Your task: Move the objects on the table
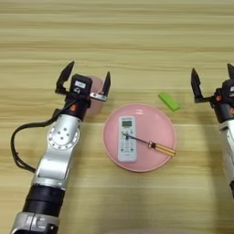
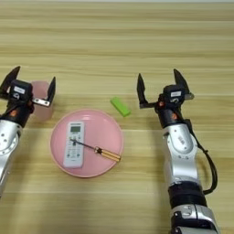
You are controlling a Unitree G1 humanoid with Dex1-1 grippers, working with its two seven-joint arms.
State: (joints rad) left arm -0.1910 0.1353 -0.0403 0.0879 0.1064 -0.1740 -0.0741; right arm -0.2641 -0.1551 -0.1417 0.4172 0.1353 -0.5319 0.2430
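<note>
We see two silver-grey metal arms with black cuffs low down. Each ends in a black wrist block with a white label and orange accents, carrying the left gripper [image 1: 85, 78] and right gripper [image 2: 159, 85], both with pointed black fingers; black cables loop beside each forearm

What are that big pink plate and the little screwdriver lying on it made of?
The pink plate looks like smooth plastic: even colour with a soft sheen. The screwdriver seems to have a clear amber plastic handle and a thin dark shaft, probably metal. Its tip rests across the white remote.
</note>
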